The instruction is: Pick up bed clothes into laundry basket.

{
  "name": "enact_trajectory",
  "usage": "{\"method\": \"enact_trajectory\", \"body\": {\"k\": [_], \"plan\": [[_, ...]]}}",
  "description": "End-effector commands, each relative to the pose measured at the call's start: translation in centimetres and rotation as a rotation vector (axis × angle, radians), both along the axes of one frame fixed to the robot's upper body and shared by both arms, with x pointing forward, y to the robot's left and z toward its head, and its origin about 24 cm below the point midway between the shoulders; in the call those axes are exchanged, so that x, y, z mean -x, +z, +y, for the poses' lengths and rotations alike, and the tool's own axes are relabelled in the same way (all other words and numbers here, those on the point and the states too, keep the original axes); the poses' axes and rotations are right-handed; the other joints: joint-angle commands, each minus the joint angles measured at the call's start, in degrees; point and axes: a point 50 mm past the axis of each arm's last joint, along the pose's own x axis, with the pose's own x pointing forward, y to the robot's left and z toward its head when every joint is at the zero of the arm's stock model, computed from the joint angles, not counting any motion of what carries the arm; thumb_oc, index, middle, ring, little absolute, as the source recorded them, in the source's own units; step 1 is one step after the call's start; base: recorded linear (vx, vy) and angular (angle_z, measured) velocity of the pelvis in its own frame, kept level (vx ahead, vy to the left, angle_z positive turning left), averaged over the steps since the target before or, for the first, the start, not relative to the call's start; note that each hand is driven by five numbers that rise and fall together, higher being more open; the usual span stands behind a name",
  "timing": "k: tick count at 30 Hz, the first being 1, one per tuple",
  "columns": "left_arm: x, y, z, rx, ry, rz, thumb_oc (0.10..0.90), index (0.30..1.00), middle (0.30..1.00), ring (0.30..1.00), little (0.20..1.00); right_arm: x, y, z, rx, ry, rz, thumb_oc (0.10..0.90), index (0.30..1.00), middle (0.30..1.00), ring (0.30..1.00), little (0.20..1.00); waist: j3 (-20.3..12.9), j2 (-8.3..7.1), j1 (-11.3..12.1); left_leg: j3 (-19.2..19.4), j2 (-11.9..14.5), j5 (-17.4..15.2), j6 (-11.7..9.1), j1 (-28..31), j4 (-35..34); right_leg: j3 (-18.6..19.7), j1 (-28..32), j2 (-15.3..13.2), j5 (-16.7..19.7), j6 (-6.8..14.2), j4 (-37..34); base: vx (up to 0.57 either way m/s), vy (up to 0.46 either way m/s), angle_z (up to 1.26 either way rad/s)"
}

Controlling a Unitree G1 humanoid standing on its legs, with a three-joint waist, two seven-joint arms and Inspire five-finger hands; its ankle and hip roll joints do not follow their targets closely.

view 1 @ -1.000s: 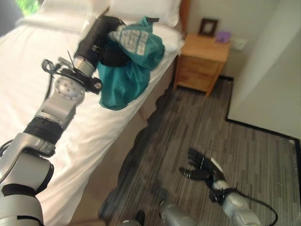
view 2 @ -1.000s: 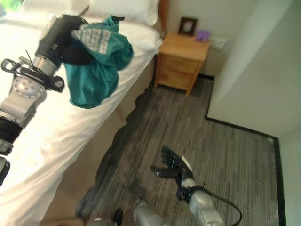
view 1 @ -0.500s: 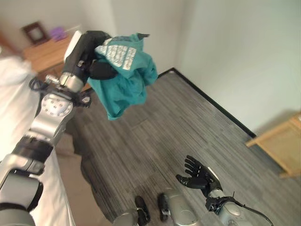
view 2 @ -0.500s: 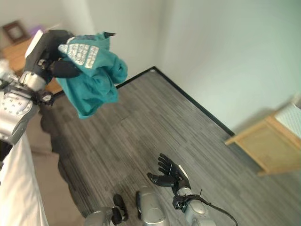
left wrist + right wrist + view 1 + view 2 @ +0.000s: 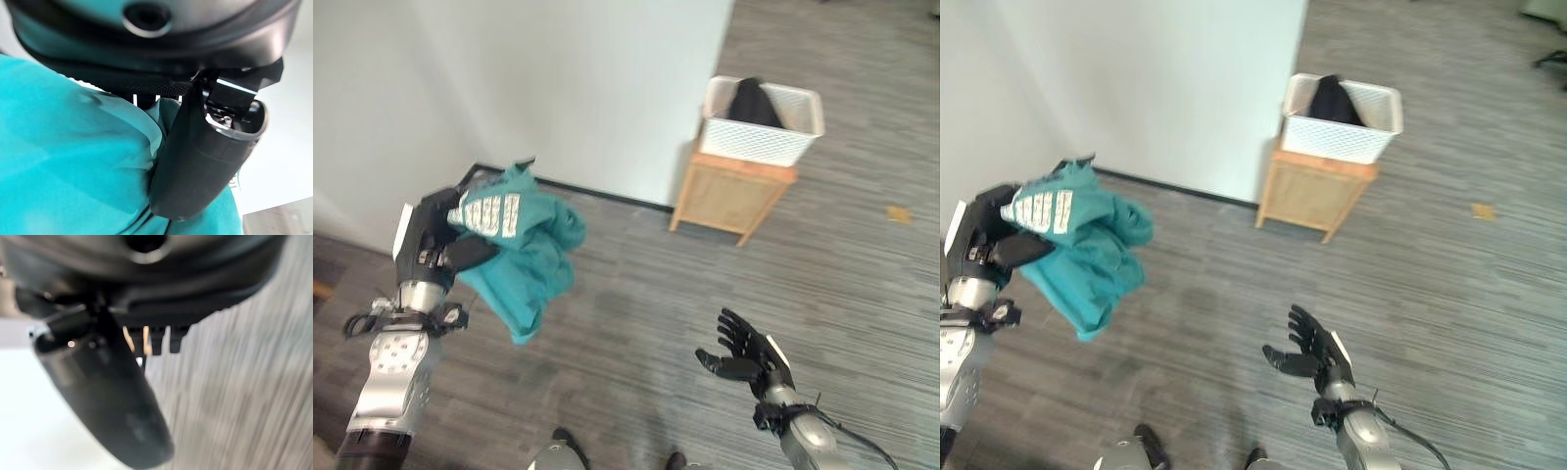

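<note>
Grey striped floor (image 5: pixel 636 294) spreads under me, with a pale wall (image 5: pixel 558 88) rising at its far edge. Against that wall stands a small wooden nightstand (image 5: pixel 729 196), and the white laundry basket (image 5: pixel 762 122) sits right on top of it, something dark (image 5: pixel 749 98) heaped inside. My left arm is raised on the left side, well apart from the basket, and the teal garment (image 5: pixel 524 255) bunches in my left hand (image 5: pixel 431 240): fingers and thumb are curled round the upper folds, a pale printed patch showing at the top, the rest hanging loose below my grip, clear of the floor. From my left wrist, teal cloth presses right up against the thumb. My right hand (image 5: pixel 744 354) hangs low over the floor, fingers spread and relaxed, holding nothing.
</note>
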Motion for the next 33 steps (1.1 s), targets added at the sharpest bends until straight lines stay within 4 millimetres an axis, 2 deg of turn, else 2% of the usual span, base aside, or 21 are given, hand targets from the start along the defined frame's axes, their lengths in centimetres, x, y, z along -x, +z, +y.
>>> {"method": "enact_trajectory", "body": {"k": [1,2,3,7,12,13,19,26,31,32,33], "plan": [[0.1,9.5,2.2,-0.048,0.09,-0.478,0.4,0.3,0.3,0.3,0.3,-2.8,5.0,-0.8,0.004,0.012,-0.269,0.8,0.9,0.9,0.9,0.9,1.33,1.76,0.5,-1.45,-2.7,2.75,2.18,2.55,-6.67,1.1,0.68,-1.39,-6.38,1.69,1.48,-0.06,0.004,-1.0],[0.4,9.0,2.0,-0.027,0.087,-0.473,0.4,0.3,0.3,0.3,0.3,-3.2,6.0,-1.5,0.016,-0.027,-0.318,0.8,0.9,0.9,0.9,0.9,0.5,2.26,-0.39,-1.28,-3.53,0.68,3.53,5.32,-11.79,2.43,-0.16,-0.2,-5.8,1.8,0.7,-0.05,0.025,-0.7],[0.4,8.9,1.9,-0.027,0.088,-0.473,0.4,0.3,0.3,0.3,0.3,-3.2,6.0,-1.5,0.018,-0.028,-0.318,0.8,0.9,0.9,0.9,0.9,0.53,2.32,-0.27,-1.15,-3.48,0.85,3.52,5.58,-12.21,2.54,-0.12,-0.16,-5.72,1.78,0.59,-0.08,0.063,-0.43],[-0.4,8.3,0.7,0.01,0.063,-0.472,0.4,0.3,0.3,0.3,0.3,-3.9,8.0,-2.5,0.018,-0.149,-0.432,0.8,0.9,0.9,0.9,0.9,-0.73,2.91,-2.46,0.23,-4.52,2.33,5.05,7.58,-21.49,3.73,-1.78,0.9,-3.48,2.29,-2.77,-0.12,0.093,-0.04],[-0.3,7.3,0.9,0.023,0.08,-0.421,0.4,0.3,0.3,0.3,0.3,-4.2,9.6,-2.5,0.013,-0.149,-0.5,0.8,0.9,0.9,0.9,0.9,-1.56,2.83,-4.61,1.62,-5.37,1.58,6.04,8.85,-21.5,6.21,-2.71,-0.04,-2.57,2.82,-1.7,-0.02,0.102,-0.07],[-5.4,0.8,-5.9,0.177,-0.114,-0.143,0.4,0.3,0.3,0.3,0.3,-3.5,6.9,-4.8,-0.042,-0.364,-0.397,0.8,0.9,0.9,0.9,0.9,-3.87,2.92,-7.01,1.0,-3.84,5.16,4.34,10.82,-21.93,4.01,3.05,0.87,-1.76,2.06,-5.32,0.0,0.068,-0.1],[-5.3,0.1,-6.1,0.206,-0.108,-0.121,0.4,0.3,0.3,0.3,0.3,-3.4,6.7,-4.5,-0.034,-0.334,-0.38,0.8,0.9,0.9,0.9,0.9,-4.05,2.91,-7.33,1.72,-4.1,4.3,5.0,11.92,-22.31,5.01,3.07,0.51,-1.99,2.18,-5.12,0.03,0.017,-0.07],[-5.0,-1.0,-5.9,0.248,-0.08,-0.088,0.4,0.3,0.3,0.3,0.3,-4.1,7.9,-3.8,-0.056,-0.323,-0.438,0.8,0.9,0.9,0.9,0.9,-4.0,2.53,-7.03,2.8,-4.33,3.52,5.41,11.99,-22.16,5.13,3.07,-0.19,-1.69,2.85,-5.32,0.06,0.036,-0.15],[-4.5,-1.5,-5.0,0.258,-0.034,-0.078,0.4,0.3,0.3,0.3,0.3,-4.8,8.7,-3.1,-0.071,-0.305,-0.476,0.8,0.9,0.9,0.9,0.9,-4.08,2.31,-6.33,3.76,-5.24,2.45,6.14,11.66,-21.93,4.91,3.01,-1.55,-1.45,3.92,-5.19,0.07,0.072,0.02],[-4.3,-1.7,-4.9,0.26,-0.029,-0.071,0.4,0.3,0.3,0.3,0.3,-5.1,8.9,-2.8,-0.071,-0.293,-0.484,0.8,0.9,0.9,0.9,0.9,-4.16,2.36,-6.19,4.17,-5.67,1.97,6.55,11.52,-21.78,4.86,2.65,-2.26,-1.68,4.46,-4.33,0.12,0.161,0.02],[-4.3,-1.8,-4.6,0.26,-0.019,-0.064,0.4,0.3,0.3,0.3,0.3,-5.4,9.0,-2.4,-0.069,-0.277,-0.487,0.8,0.9,0.9,0.9,0.9,-3.64,2.85,-5.97,4.46,-6.1,0.58,7.53,12.3,-21.88,5.61,0.52,-3.44,-2.69,5.33,1.4,0.11,0.187,0.02]]}}
